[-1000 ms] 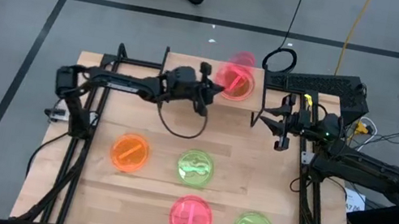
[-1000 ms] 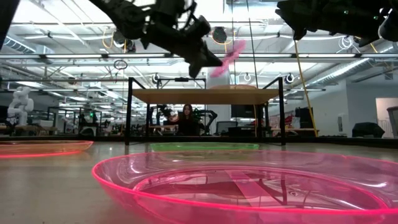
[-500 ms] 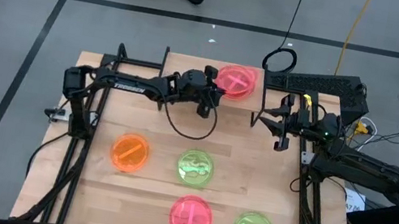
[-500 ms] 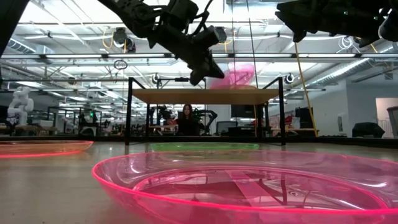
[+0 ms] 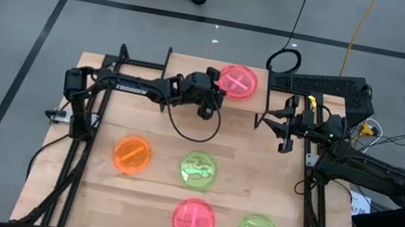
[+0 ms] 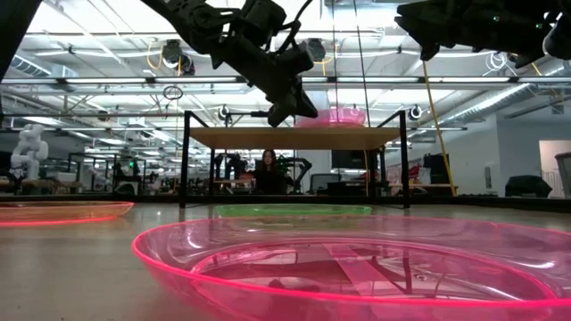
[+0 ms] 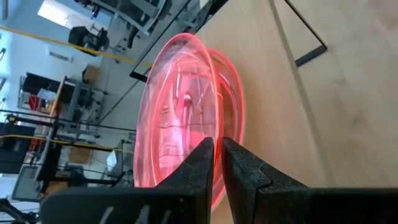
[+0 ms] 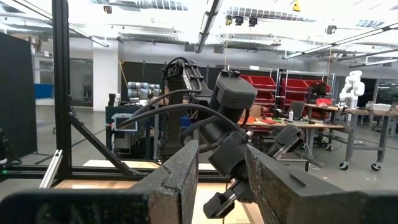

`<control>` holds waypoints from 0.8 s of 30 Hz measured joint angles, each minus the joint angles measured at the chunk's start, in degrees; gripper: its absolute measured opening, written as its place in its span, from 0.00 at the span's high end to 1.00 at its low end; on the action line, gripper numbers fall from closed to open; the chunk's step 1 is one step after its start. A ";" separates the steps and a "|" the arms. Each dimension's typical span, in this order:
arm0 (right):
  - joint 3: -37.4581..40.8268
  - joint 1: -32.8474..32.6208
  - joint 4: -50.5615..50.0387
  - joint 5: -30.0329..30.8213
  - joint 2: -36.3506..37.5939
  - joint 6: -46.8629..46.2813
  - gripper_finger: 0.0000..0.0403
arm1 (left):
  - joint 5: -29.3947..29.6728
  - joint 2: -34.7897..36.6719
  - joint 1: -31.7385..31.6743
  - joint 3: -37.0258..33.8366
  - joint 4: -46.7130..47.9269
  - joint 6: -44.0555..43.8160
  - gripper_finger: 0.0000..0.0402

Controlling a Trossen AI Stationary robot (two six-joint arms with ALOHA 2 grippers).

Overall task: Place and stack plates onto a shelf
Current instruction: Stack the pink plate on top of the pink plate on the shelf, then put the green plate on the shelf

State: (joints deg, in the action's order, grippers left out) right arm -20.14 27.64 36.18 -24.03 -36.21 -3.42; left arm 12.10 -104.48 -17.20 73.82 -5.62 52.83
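High view: left gripper [image 5: 220, 92] fingers slightly parted at pink plate [image 5: 239, 81] rim on shelf [image 5: 185, 67]; right gripper [image 5: 266, 122] open, idle.

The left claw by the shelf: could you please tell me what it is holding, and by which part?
It cannot be told: the left claw is at the rim of the pink plate, which tops the stack on the shelf.

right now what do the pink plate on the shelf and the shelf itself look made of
Pink plate: looks like thin translucent plastic, glossy; the board shows through it and its rim catches light. Shelf: pale wood board with visible grain, matte, on thin black legs, probably metal.
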 joint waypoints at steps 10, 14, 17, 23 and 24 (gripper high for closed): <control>0.00 0.00 -0.47 0.00 -0.04 0.00 0.71 | 3.41 3.16 0.23 -0.09 2.07 -1.06 0.75; 0.00 0.00 -1.00 -0.02 -0.02 0.02 0.71 | 3.56 5.43 1.27 -0.05 2.47 -1.54 0.75; 0.00 0.00 -1.42 -0.02 -0.02 0.02 0.71 | 3.52 7.58 2.36 -0.02 3.10 -2.00 0.75; 0.00 0.00 -5.98 0.48 -0.22 0.04 0.71 | 3.49 15.27 4.36 -0.02 11.35 -10.61 0.75; 0.00 0.00 -7.59 1.53 -0.32 0.21 0.71 | 3.49 16.52 4.66 0.00 12.91 -12.73 0.75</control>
State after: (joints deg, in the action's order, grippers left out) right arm -20.14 27.64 28.60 -22.51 -36.53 -3.21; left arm 15.59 -87.96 -12.54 73.82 7.29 40.10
